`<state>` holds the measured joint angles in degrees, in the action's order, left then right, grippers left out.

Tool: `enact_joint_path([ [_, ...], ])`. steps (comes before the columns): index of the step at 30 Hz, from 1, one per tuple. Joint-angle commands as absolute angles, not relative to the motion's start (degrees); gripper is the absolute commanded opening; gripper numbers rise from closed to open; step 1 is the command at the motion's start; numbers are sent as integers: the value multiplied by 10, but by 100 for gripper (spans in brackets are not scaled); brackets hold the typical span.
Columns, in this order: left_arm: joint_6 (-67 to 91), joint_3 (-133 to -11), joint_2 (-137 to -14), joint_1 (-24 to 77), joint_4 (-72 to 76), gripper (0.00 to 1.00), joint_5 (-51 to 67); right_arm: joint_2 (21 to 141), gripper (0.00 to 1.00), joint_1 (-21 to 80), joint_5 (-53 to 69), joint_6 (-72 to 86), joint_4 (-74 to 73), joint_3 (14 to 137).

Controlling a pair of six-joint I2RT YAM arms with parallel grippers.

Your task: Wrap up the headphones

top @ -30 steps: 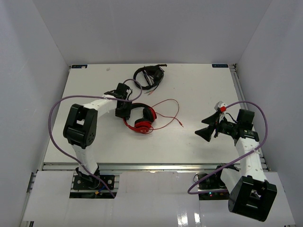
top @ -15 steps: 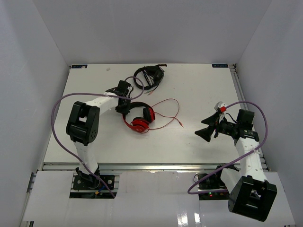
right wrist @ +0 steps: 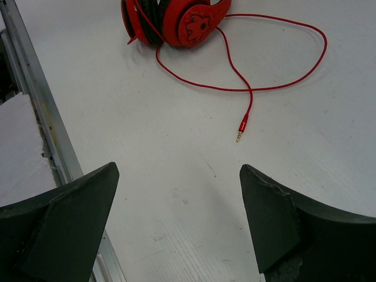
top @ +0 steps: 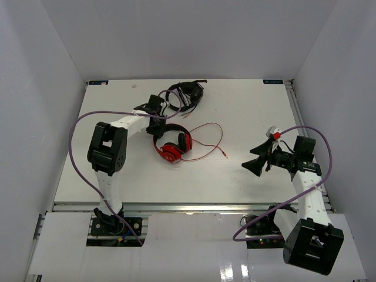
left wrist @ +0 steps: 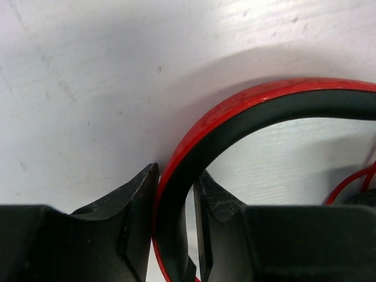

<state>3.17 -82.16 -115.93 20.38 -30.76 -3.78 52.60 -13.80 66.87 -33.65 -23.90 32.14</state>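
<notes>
so the headphones point(left wrist: 264, 103) band sits between the 2 jaws of the left gripper point(left wrist: 176, 176), can't tell if squeezed; right gripper point(right wrist: 179, 170) spread wide, plug point(right wrist: 242, 126) just ahead

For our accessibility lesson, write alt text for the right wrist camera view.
Red headphones lie at the top of a white table, their thin red cable looping to a jack plug. The right gripper stands wide open, empty, at the bottom edge.
</notes>
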Motion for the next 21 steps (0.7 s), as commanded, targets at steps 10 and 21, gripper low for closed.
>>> enact_joint_path([
  [10, 46, -755, -1103, 206, -265, 0, -2, 528, 90, -139, 685, -369, -257, 341],
  [21, 242, -554, -643, 206, -246, 0, 65, 433, 90, 37, 588, -691, -387, 327],
])
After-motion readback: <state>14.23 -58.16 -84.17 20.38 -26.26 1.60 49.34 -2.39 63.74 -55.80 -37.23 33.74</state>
